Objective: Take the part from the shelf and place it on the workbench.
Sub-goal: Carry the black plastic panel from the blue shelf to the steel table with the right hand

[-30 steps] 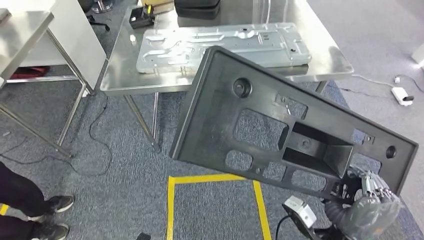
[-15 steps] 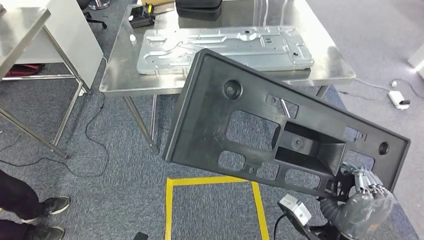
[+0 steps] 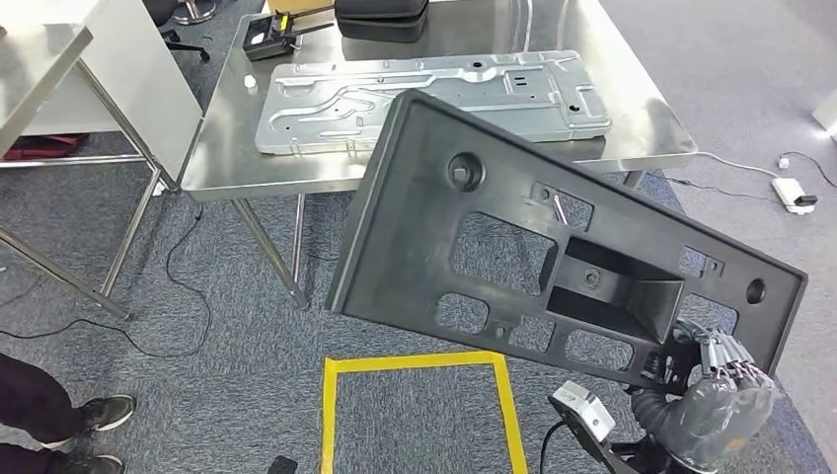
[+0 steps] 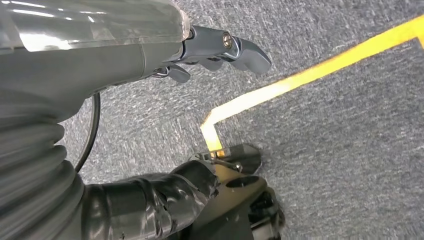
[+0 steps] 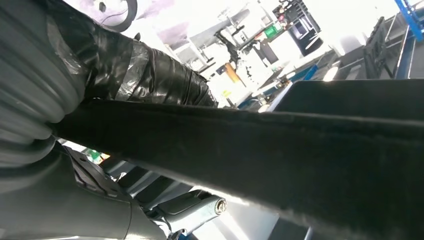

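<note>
The part is a large black plastic panel (image 3: 513, 227) with cut-outs and a boxed recess, held tilted in the air. Its upper corner overlaps the front edge of the steel workbench (image 3: 642, 123) in the head view. My right hand (image 3: 716, 380) grips the panel's lower right edge from beneath. In the right wrist view the panel's dark edge (image 5: 300, 150) runs across the picture close to the hand. My left hand (image 4: 215, 50) hangs over the grey carpet with fingers apart and nothing in it.
An embossed metal plate (image 3: 424, 89) covers much of the workbench, with a black case (image 3: 380, 15) and a small black device (image 3: 268, 38) behind it. A yellow tape square (image 3: 415, 360) marks the carpet. Another table (image 3: 39, 49) stands left; a person's shoes (image 3: 99, 415) are at lower left.
The whole view has shifted slightly, so the camera moved. The panel stays in my right hand's grip, at about the same tilt.
</note>
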`<state>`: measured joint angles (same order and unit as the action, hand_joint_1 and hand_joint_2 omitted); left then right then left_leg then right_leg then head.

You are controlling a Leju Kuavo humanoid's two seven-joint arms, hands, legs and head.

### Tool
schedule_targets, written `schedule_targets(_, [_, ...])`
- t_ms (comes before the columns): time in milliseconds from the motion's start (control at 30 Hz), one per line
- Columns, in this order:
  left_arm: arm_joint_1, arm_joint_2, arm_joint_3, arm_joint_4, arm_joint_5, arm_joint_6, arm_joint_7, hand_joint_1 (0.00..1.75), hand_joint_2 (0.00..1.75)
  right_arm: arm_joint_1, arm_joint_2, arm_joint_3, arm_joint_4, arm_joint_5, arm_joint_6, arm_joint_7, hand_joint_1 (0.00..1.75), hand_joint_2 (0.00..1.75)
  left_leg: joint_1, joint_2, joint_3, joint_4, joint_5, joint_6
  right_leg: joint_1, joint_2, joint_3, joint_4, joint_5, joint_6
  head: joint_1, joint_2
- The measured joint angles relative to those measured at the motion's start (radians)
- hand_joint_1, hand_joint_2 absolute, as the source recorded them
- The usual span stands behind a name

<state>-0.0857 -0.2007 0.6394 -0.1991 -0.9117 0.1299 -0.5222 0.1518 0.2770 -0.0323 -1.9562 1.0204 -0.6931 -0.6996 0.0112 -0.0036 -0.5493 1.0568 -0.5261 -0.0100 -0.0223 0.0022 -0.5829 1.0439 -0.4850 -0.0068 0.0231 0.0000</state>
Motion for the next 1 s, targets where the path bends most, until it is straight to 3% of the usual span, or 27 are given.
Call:
schedule_targets(100, [-0.001, 0.0, 0.0, 0.0, 0.0, 0.0, 0.0, 0.0, 1.75, -0.003, 0.0, 0.003, 0.002, 0.0, 0.0, 0.0, 1.71, 1.75, 0.002, 0.0, -0.094, 0.169, -0.065, -0.008, 0.002, -0.002, 0.008, -0.002, -0.006, -0.011, -0.001, 0.0])
schedule_targets(133, [0.001, 0.0, 0.0, 0.0, 0.0, 0.0, 0.0, 0.0, 1.75, -0.003, 0.0, 0.004, 0.004, 0.0, 0.0, 0.0, 1.71, 1.75, 0.002, 0.0, -0.124, 0.213, -0.07, -0.008, 0.004, -0.002, 0.011, -0.002, -0.008, -0.013, -0.001, 0.0])
schedule_targets(167, [0.002, 0.0, 0.0, 0.0, 0.0, 0.0, 0.0, 0.0, 1.75, -0.003, 0.0, 0.005, 0.006, 0.0, 0.0, 0.0, 1.71, 1.75, 0.002, 0.0, -0.139, 0.224, -0.057, -0.006, 0.006, 0.0, 0.014, -0.002, -0.011, -0.014, -0.001, 0.0])
schedule_targets(200, [0.003, 0.0, 0.0, 0.0, -0.001, 0.0, 0.0, 0.0, 1.75, -0.003, 0.0, 0.006, 0.008, 0.0, 0.0, 0.0, 1.71, 1.75, 0.001, 0.0, -0.136, 0.201, -0.027, -0.002, 0.008, 0.001, 0.018, -0.002, -0.014, -0.014, -0.001, 0.0])
schedule_targets(267, [0.003, 0.0, 0.0, 0.0, -0.001, 0.0, 0.0, 0.0, 1.75, -0.004, 0.0, 0.008, 0.011, 0.001, 0.0, 0.0, 1.71, 1.75, -0.003, 0.0, -0.095, 0.085, 0.049, 0.013, 0.01, 0.003, 0.029, -0.003, -0.021, -0.012, 0.0, 0.0])
schedule_targets(333, [0.001, 0.001, 0.0, 0.0, -0.002, 0.0, 0.0, 0.0, 1.75, -0.006, -0.001, 0.012, 0.012, 0.002, 0.0, 0.0, 1.71, 1.75, -0.01, -0.001, -0.058, -0.005, 0.081, 0.026, 0.012, 0.004, 0.034, -0.005, -0.027, -0.004, 0.0, 0.0])
schedule_targets(400, [0.0, 0.001, 0.0, 0.0, -0.002, 0.0, 0.001, 0.0, 1.75, -0.008, -0.001, 0.015, 0.013, 0.004, 0.0, 0.0, 1.71, 1.75, -0.015, -0.001, -0.05, -0.026, 0.076, 0.031, 0.011, 0.004, 0.034, -0.009, -0.028, 0.008, 0.0, 0.0])
schedule_targets(500, [0.001, 0.001, 0.0, 0.0, -0.003, 0.0, 0.001, 0.0, 1.75, -0.01, -0.003, 0.017, 0.015, 0.006, 0.0, 0.0, 1.71, 1.75, -0.006, -0.001, -0.033, -0.05, 0.082, 0.041, 0.011, 0.0, 0.03, 0.012, -0.045, 0.024, 0.0, 0.0])
schedule_targets(533, [0.0, 0.001, 0.0, 0.0, -0.003, 0.0, 0.001, 0.0, 1.75, -0.012, -0.004, 0.018, 0.016, 0.006, 0.0, 0.0, 1.71, 1.75, -0.003, 0.0, -0.027, -0.057, 0.083, 0.046, 0.01, -0.001, 0.012, 0.051, -0.066, 0.028, 0.0, 0.0])
schedule_targets(633, [-0.003, 0.0, 0.0, 0.0, -0.004, -0.001, 0.001, 0.0, 1.75, -0.015, -0.006, 0.021, 0.024, 0.007, 0.0, 0.0, 1.71, 1.75, -0.005, 0.001, -0.02, -0.056, 0.075, 0.053, 0.009, -0.001, -0.092, 0.23, -0.132, 0.035, 0.001, 0.0])
schedule_targets(667, [-0.002, 0.0, 0.0, 0.0, -0.004, -0.001, 0.001, 0.0, 1.75, -0.015, -0.006, 0.021, 0.027, 0.007, 0.0, 0.0, 1.71, 1.75, -0.006, 0.001, -0.018, -0.054, 0.071, 0.053, 0.008, -0.002, -0.112, 0.255, -0.126, 0.036, 0.001, 0.0])
schedule_targets(700, [-0.001, 0.0, 0.0, 0.0, -0.004, -0.002, 0.001, 0.0, 1.75, -0.015, -0.006, 0.022, 0.029, 0.008, 0.0, 0.0, 1.71, 1.75, -0.005, 0.001, -0.015, -0.051, 0.066, 0.052, 0.007, -0.002, -0.112, 0.239, -0.099, 0.037, 0.001, 0.0])
schedule_targets(767, [-0.001, -0.001, 0.0, 0.0, -0.004, -0.002, 0.002, 0.0, 1.75, -0.016, -0.006, 0.027, 0.032, 0.009, 0.0, 0.0, 1.71, 1.75, -0.005, -0.001, -0.007, -0.042, 0.053, 0.048, 0.005, -0.003, -0.066, 0.124, -0.023, 0.035, 0.001, 0.0])
schedule_targets(800, [-0.001, -0.001, 0.0, 0.0, -0.004, -0.003, 0.002, 0.0, 1.75, -0.017, -0.007, 0.03, 0.033, 0.009, 0.0, 0.0, 1.71, 1.75, -0.007, -0.002, -0.005, -0.035, 0.046, 0.043, 0.007, -0.003, -0.041, 0.066, 0.001, 0.032, 0.001, 0.0])
schedule_targets(867, [-0.002, -0.002, 0.0, 0.0, -0.005, -0.003, 0.002, 0.0, 1.75, -0.018, -0.007, 0.035, 0.035, 0.011, 0.0, -0.001, 1.71, 1.75, -0.01, -0.002, -0.006, -0.03, 0.038, 0.032, 0.009, -0.002, -0.019, 0.014, 0.009, 0.022, 0.0, 0.0])
schedule_targets(1000, [-0.004, -0.002, 0.0, 0.0, -0.005, -0.002, 0.002, 0.0, 1.75, -0.019, -0.007, 0.043, 0.037, 0.012, 0.0, 0.0, 1.71, 1.75, -0.008, -0.001, -0.004, -0.017, 0.022, 0.01, 0.008, 0.001, -0.009, 0.0, 0.007, -0.002, 0.0, 0.0])
